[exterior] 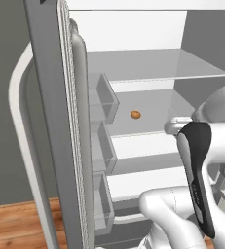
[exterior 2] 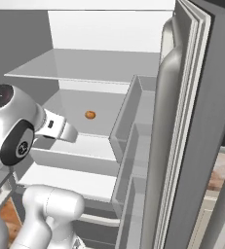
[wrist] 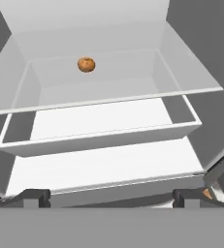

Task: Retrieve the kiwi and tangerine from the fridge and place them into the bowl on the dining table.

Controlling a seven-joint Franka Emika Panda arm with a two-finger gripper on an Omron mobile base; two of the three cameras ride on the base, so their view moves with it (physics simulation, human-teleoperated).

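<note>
The fridge (exterior: 133, 58) is seen with doors swung wide, white shelved interior exposed; wood flooring (exterior: 11, 221) is visible mainly in the base views. Door bins (exterior 2: 133, 126) are shown to the side of the jaws. The gripper (wrist: 111, 196) is held with jaws spread, nothing between them. The tangerine (wrist: 86, 64) is found well beyond the jaws on a shelf, round, no long axis discernible.

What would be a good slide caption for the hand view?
Open jaws face the open fridge, where the tangerine sits alone on a glass shelf.
</note>
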